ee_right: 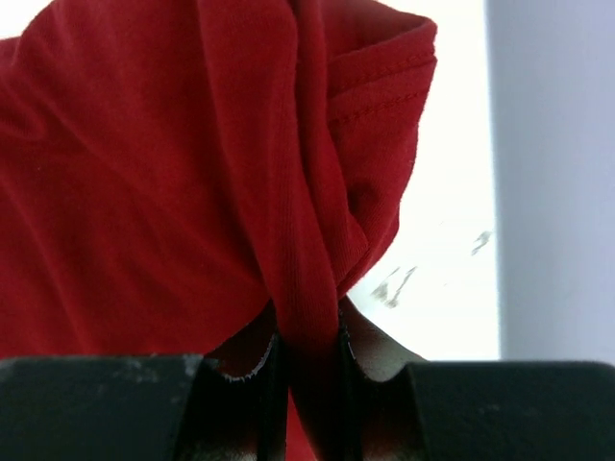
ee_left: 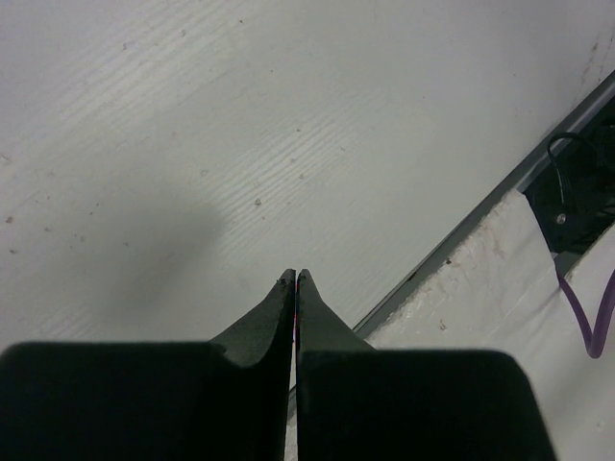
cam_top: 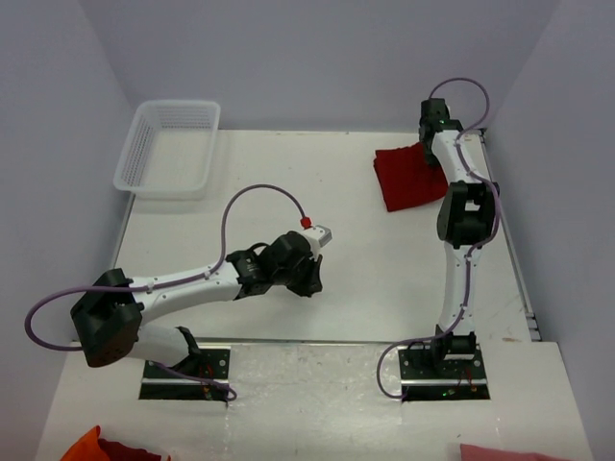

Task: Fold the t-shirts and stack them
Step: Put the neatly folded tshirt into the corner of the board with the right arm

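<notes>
Top view first. Spotting the t-shirt [cam_top: 408, 178] as a folded dark red square at the far right of the surface [cam_top: 365, 279], partly under the right arm [cam_top: 466, 211], stretched long over it. Well apart from the white basket [cam_top: 168, 149] at the far left. Finding the left arm [cam_top: 192, 283] low near mid-surface, away from the cloth. Plenty of bare room between the two arms. Hardly any beyond the shirt, with the right edge and the walls close by.

Left wrist view. Showing the left tool [ee_left: 295, 280] with fingers pressed together on nothing, above bare surface, with a metal edge strip just off to the right.

Right wrist view. Catching the right tool [ee_right: 307, 327] clamped on a thick gathered fold of the t-shirt, with a stitched hem up top and the wall close on the right. Already folded by the look of it, so probably at the putting-away step. Best to move the cloth to the far right corner, lifting enough to hang it free rather than drag it in a lump. Worth watching that bunched grip: several layers in there, so could come up as a wad. Better with the left tool brought in on a second corner, for flattening. Steering clear of the right edge, to avoid a slide off the surface.
</notes>
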You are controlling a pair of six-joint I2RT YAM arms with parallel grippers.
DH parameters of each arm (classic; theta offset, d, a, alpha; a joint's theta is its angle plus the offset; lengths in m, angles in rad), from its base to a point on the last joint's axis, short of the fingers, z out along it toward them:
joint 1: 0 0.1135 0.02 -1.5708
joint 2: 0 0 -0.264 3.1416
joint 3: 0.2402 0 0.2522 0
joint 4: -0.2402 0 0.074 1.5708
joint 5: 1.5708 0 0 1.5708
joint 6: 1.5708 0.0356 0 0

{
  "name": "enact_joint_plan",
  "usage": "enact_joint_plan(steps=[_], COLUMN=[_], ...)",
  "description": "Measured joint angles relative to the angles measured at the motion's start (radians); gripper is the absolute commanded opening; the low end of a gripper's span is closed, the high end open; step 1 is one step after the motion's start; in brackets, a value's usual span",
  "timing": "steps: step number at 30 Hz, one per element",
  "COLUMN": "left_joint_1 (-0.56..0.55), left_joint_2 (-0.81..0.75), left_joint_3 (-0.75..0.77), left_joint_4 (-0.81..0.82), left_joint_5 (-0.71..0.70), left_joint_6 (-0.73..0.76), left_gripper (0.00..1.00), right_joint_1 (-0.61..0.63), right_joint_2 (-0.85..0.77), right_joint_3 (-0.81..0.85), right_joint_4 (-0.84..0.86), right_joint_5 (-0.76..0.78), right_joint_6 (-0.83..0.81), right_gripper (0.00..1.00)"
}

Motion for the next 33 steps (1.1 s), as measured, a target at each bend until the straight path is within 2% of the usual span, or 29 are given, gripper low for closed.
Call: enact_joint_plan(steps=[5,12,29,30,32,33], left_joint_1=[-0.013,-0.021,-0.021,-0.021,-0.021,-0.021], left_joint_2=[0.000,0.000,0.000,0.000,0.000,0.000], left_joint_3=[0.000,0.000,0.000,0.000,0.000,0.000], left_joint_4=[-0.013,-0.029,-0.034,-0.034,-0.035,-0.035], left_joint_5=[0.010,0.015,0.026,0.026,0.027,0.027], left_joint_6=[0.002,0.008,0.008,0.008,0.008,0.008], left_gripper=[0.00,0.00,0.00,0.00,0.00,0.00], right_joint_1=[-0.028,-0.095,-0.140,-0.141,-0.141,-0.141], right_joint_2=[0.058,0.088,0.133,0.137,0.145,0.152], right_joint_3=[0.101,0.146,0.202,0.204,0.218,0.233], right_joint_4=[0.012,0.026,0.025,0.026,0.023,0.024], right_joint_5=[0.049,0.063,0.026,0.027,0.036,0.045], right_joint_6=[-0.097,-0.165,-0.179,-0.179,-0.172,-0.171], right_gripper=[0.00,0.00,0.01,0.24,0.89,0.98])
